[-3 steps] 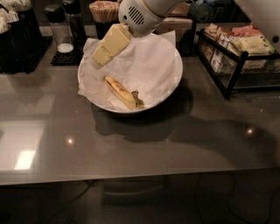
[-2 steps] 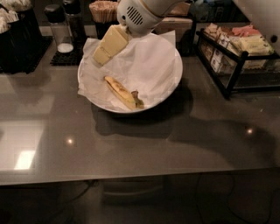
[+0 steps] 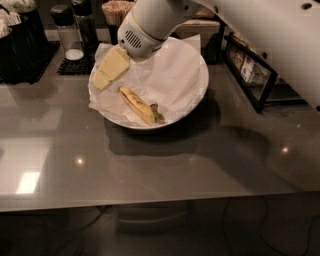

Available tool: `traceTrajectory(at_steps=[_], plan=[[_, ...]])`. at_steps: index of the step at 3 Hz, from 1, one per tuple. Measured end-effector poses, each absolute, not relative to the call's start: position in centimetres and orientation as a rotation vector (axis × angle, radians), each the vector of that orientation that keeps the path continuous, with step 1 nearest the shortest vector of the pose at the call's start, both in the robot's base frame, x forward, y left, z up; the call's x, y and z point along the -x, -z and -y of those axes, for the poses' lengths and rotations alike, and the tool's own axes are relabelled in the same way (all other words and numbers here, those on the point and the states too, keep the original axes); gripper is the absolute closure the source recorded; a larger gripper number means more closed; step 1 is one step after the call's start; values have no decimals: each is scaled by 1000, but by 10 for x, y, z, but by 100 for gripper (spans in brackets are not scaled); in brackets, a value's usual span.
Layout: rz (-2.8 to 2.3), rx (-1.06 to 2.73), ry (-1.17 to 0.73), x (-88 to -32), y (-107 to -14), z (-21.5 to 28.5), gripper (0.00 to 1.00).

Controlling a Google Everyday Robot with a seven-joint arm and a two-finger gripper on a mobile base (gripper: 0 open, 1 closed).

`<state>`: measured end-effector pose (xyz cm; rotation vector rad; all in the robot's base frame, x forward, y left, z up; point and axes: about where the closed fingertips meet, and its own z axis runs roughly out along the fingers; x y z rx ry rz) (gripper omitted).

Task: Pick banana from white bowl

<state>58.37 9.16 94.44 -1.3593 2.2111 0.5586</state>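
Observation:
The banana (image 3: 139,105) is yellow with brown speckles and a dark stem tip. It lies in the front part of the white bowl (image 3: 200,87), on the crumpled white paper lining it. My gripper (image 3: 102,79) has pale yellow blocky ends and hangs from the white arm (image 3: 150,25). It hovers over the bowl's left rim, up and to the left of the banana and apart from it. It holds nothing that I can see.
The bowl stands on a grey glossy counter (image 3: 150,170). Behind it are a dark tray with shakers (image 3: 70,40) and a holder of sticks (image 3: 117,10). A black wire rack with packets (image 3: 255,70) stands to the right. Dark containers (image 3: 20,45) stand at the back left.
The gripper has moved down and to the left, closer to the bowl's left rim. The banana and the bowl have not moved.

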Motion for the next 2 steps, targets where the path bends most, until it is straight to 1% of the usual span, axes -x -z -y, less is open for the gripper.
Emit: traceTrajectory(at_steps=[2], plan=[[-2333,1335,-503,-594,-893,-102,10]])
